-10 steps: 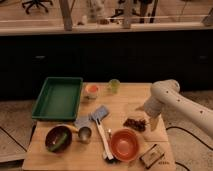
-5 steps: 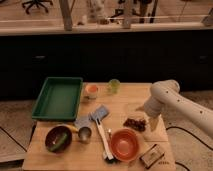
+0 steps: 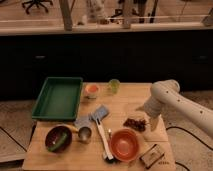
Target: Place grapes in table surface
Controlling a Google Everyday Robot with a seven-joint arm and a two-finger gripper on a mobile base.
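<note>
- Nearest on the tabletop (image 3: pixel 131 101) stand an orange bowl (image 3: pixel 124 144) and, more to the left, a dark bowl (image 3: pixel 57 138) with something green inside.
- Just behind the orange bowl lie the grapes (image 3: pixel 134 123), a dark bunch resting directly on the wood and in no dish.
- The tool (image 3: pixel 151 121) hangs from the white arm (image 3: pixel 167 95), just beside the grapes at their right. I cannot tell if it is opened or closed, or if it has hold of the bunch.
- Compared with one second and half a second ago, almost nothing has changed: the grapes are on the same spot and the arm has the same pose.
- To my judgement the grapes are already set down. What is left is to release them and lift away without dragging the bunch.
- Farther back are a green tray (image 3: pixel 57 97) and two small cups (image 3: pixel 91 90).
</note>
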